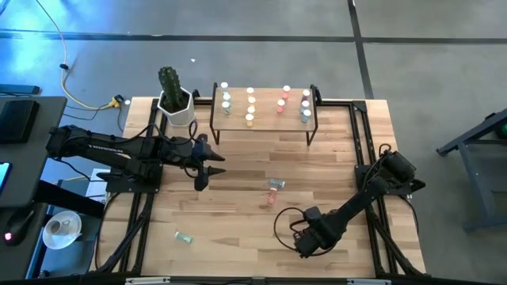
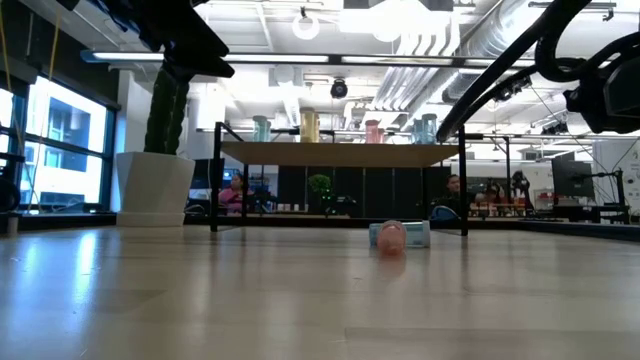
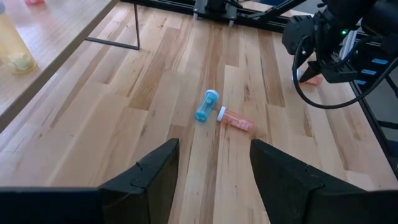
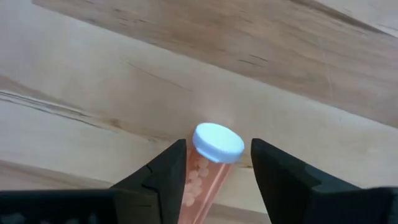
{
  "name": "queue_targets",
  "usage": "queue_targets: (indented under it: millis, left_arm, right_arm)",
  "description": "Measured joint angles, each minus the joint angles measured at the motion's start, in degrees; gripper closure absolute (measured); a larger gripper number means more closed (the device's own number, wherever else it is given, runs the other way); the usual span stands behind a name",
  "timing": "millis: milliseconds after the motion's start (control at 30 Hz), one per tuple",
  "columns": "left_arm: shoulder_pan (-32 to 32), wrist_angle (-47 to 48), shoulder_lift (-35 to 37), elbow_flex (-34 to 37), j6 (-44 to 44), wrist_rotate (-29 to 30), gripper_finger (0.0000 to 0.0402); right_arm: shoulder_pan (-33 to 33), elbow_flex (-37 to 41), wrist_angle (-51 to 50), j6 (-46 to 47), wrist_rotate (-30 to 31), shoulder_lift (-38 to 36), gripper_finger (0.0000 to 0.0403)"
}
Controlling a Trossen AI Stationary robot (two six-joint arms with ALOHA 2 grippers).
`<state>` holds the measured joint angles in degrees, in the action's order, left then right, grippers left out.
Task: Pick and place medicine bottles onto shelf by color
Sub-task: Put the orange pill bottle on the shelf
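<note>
Right gripper (image 4: 214, 165) has a pink bottle (image 4: 208, 168) between its fingers, low at the near-right of the table (image 1: 238, 237).
Fingers flank the bottle closely; can't tell if it's clamped. Left gripper (image 3: 214, 171) hovers mid-table, fingers spread, empty. Blue bottle (image 3: 206, 106) and another pink bottle (image 3: 236, 119) lie touching ahead of it. Green bottle (image 1: 184, 237) lies near-left. Other bottles stand on the shelf (image 1: 265, 119).

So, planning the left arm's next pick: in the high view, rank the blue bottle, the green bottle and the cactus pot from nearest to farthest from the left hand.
1. Cactus pot, behind the left hand, by the shelf's end.
2. Blue bottle, lying mid-table towards the right arm.
3. Green bottle, lying near the front edge.
</note>
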<state>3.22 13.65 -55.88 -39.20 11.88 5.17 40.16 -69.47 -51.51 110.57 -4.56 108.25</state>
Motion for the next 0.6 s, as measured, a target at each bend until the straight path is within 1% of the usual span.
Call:
queue_targets:
  millis: [167,433,600]
  left_arm:
    - [0.0,0.0,0.0,0.0,0.0,0.0,0.0213]
    - [0.0,0.0,0.0,0.0,0.0,0.0,0.0213]
    - [0.0,0.0,0.0,0.0,0.0,0.0,0.0213]
  right_arm:
    - [0.0,0.0,0.0,0.0,0.2,0.0,0.0237]
    - [0.0,0.0,1.2,0.0,-0.2,0.0,0.0291]
    - [0.0,0.0,1.2,-1.0,-0.2,0.0,0.0307]
